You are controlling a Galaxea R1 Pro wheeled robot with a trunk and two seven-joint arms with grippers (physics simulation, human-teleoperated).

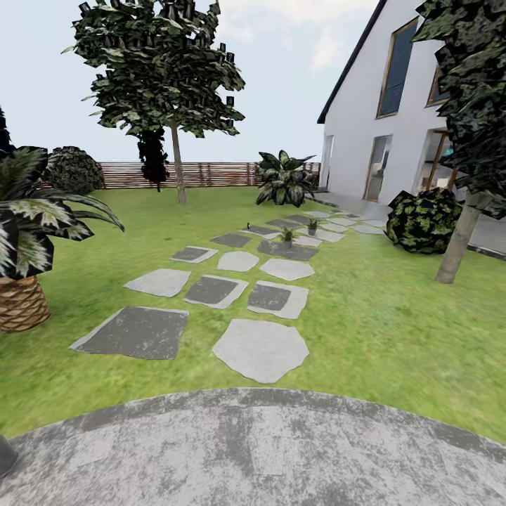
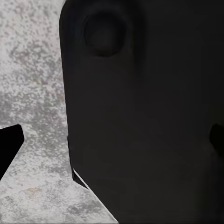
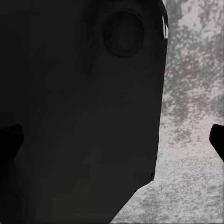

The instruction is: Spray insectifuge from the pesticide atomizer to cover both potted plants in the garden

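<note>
I am looking down the stepping-stone path (image 1: 242,281) across the garden lawn (image 1: 379,330); two potted plants (image 1: 287,236) are sitting far along it. Both hands' states I cannot tell.

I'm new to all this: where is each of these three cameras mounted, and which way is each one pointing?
Head view: on the robot's head, facing forward and down across the lawn, stepping stones and two small potted plants, toward the fence; none of its arms are visible.
Left wrist view: near the left end effector, looking down at speckled grey paving past a dark body panel.
Right wrist view: the same, mirrored.
Shared: the grey paving.
</note>
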